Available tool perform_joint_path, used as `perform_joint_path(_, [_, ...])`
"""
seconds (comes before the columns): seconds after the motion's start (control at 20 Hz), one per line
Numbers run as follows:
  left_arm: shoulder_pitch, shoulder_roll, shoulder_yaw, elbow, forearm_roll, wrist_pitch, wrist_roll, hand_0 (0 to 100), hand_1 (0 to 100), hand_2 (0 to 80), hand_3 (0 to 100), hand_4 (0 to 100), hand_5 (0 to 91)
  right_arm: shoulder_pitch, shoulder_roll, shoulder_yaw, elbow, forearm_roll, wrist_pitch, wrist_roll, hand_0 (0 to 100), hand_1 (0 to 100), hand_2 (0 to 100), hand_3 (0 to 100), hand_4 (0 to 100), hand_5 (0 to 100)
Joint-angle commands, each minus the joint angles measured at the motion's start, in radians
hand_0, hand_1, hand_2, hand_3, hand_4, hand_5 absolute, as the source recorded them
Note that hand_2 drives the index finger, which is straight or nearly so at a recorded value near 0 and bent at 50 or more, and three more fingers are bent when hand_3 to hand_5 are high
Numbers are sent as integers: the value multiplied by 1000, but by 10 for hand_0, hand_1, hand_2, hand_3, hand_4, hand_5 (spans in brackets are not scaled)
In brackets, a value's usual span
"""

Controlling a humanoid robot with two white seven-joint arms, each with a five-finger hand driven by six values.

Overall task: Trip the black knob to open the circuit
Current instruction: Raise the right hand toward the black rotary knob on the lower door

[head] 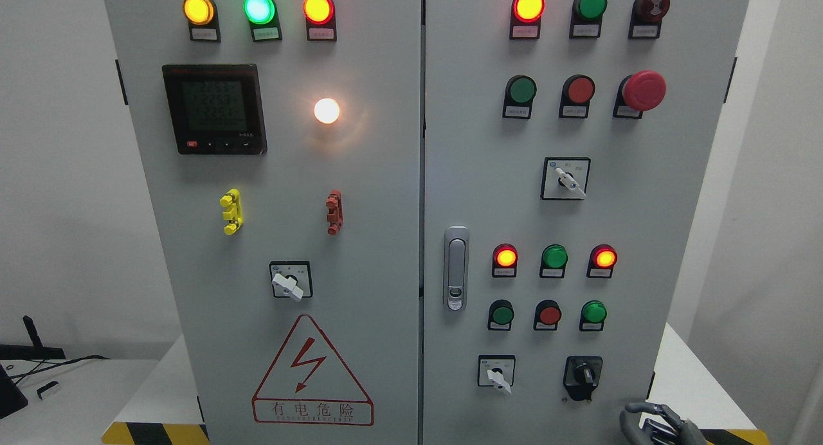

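The approach is just starting. The right robot hand (662, 422) rises at the lower edge, fingers loosely curled, holding nothing. The black knob (583, 373) sits just above and left of it, untouched; next comes reaching up to grip and turn it.

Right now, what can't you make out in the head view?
- Right hand: cut off by the bottom edge, finger state unclear.
- Left hand: out of frame.
- Black knob: its position markings too small to see.
- Labels under the lights: too small to read.
- Meter screen: digits blurred.
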State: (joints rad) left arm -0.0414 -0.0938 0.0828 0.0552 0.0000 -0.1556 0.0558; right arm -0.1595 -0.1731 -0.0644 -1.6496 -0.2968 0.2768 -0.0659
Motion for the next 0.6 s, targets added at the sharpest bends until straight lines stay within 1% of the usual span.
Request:
perform_joint_path(0.0, [0,0,0,0,-31,-1,-1,120,389,0,0,0,0,-12,1,41,-1,8,-1,-9,493,856,477,1000,966,879])
perform_joint_path(0.3, [0,0,0,0,-31,-1,-1,120,389,0,0,0,0,-31,1,46,-6,8,2,-15,493,850,476,1000,967,879])
perform_joint_path(0.55, [0,0,0,0,-31,-1,-1,120,389,0,0,0,0,-31,3,46,-32,22,4,-15,492,847,475,1000,967,879])
